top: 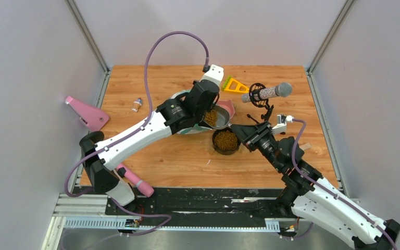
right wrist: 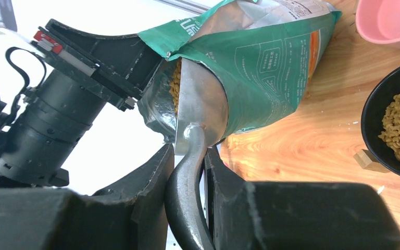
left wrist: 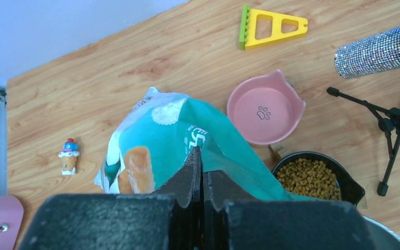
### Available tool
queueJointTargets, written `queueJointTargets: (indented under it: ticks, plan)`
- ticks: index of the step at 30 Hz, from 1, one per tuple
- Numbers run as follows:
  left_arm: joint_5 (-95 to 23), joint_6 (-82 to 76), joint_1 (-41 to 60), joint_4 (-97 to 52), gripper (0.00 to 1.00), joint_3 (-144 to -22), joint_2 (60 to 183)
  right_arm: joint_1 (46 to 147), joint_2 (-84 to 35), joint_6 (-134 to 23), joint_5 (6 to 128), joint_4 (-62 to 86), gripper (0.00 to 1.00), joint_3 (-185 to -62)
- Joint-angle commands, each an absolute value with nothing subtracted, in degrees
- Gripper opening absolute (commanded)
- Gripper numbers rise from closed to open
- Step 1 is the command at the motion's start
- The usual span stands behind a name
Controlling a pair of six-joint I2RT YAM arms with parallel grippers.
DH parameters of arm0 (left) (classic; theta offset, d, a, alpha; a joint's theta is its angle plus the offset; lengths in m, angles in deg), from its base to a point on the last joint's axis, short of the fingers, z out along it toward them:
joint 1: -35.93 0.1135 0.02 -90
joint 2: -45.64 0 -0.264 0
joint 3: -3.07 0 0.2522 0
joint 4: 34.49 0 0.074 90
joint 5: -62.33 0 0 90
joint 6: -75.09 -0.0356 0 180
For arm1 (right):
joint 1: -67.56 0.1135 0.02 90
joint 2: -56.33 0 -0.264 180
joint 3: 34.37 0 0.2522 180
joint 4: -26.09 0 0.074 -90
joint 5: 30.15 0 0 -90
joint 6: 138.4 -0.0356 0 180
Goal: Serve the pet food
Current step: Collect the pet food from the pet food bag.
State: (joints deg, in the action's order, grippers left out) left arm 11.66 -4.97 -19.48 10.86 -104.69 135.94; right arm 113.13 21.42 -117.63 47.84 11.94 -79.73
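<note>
Left gripper (left wrist: 200, 156): jaws pinched shut on the bag (left wrist: 213, 135) rim. Right gripper (right wrist: 187, 153): jaws part-closed on the scoop (right wrist: 200, 99) handle. Pet food (right wrist: 174, 83) lies at 12 o'clock from them in the bag mouth, along the scoop's axis.

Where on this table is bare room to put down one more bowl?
Bare wood lies along the near edge, in front of the black bowl, and in the far left corner behind the small toy. The centre is crowded: bag, pink bowl, microphone stand.
</note>
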Motion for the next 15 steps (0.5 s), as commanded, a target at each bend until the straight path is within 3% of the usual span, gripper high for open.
queueJointTargets:
  ticks: [1,15]
  plan:
    - [15.2,-3.4,-19.6,3.8,0.00,-106.3,130.1,112.2,27.1,-121.8,43.1,11.4,0.00,-77.2]
    - [16.6,-3.3,-19.5,3.6,0.00,-106.5,130.4,111.4,29.2,-121.9,48.3,5.7,0.00,-79.2]
